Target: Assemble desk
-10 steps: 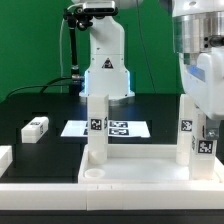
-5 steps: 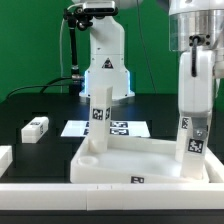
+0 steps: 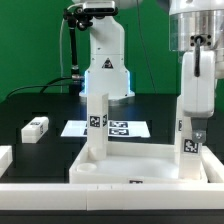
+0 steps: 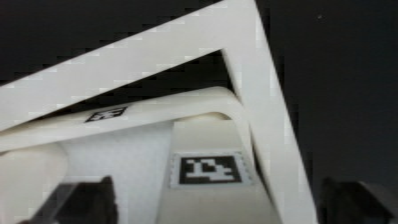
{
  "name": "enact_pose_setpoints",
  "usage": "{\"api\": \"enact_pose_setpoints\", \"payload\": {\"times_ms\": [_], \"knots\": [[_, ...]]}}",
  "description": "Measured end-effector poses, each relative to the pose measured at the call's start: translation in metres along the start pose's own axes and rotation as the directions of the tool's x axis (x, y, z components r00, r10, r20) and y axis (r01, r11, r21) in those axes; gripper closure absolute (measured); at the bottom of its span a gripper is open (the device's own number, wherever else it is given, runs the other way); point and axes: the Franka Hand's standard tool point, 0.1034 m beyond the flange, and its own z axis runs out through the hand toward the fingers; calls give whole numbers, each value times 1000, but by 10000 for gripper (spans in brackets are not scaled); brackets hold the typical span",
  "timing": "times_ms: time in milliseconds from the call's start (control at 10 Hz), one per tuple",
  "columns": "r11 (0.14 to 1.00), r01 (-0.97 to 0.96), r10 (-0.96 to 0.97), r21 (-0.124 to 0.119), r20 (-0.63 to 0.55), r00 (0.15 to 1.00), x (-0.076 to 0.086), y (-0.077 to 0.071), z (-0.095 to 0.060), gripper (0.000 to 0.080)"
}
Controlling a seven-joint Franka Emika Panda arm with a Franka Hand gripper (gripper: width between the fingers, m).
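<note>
Exterior view: your gripper [image 3: 196, 140] sits at 3 o'clock over the desk's [image 3: 130, 168] tagged leg [image 3: 189, 140], and it's spread, not pinching. Desk's low center.

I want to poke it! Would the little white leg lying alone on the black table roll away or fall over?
The leg probably wouldn't roll: it looks square-sided and lies flat on the table. Already lying down, it can't tip; it would likely slide. It looks like stiff plastic, so probably light.
</note>
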Motion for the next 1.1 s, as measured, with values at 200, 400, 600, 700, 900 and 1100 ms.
{"api": "enact_pose_setpoints", "payload": {"times_ms": [200,400,600,700,900,1100], "knots": [[998,47,-48,31,31,998,7,-7,-31,158],[996,74,-77,56,53,996,15,-10,-59,152],[996,80,-83,47,46,996,14,-8,-51,151],[996,80,-83,47,46,996,14,-8,-51,151],[996,81,-83,46,45,996,14,-7,-50,151],[994,95,-98,54,46,994,15,-8,-52,151]]}}
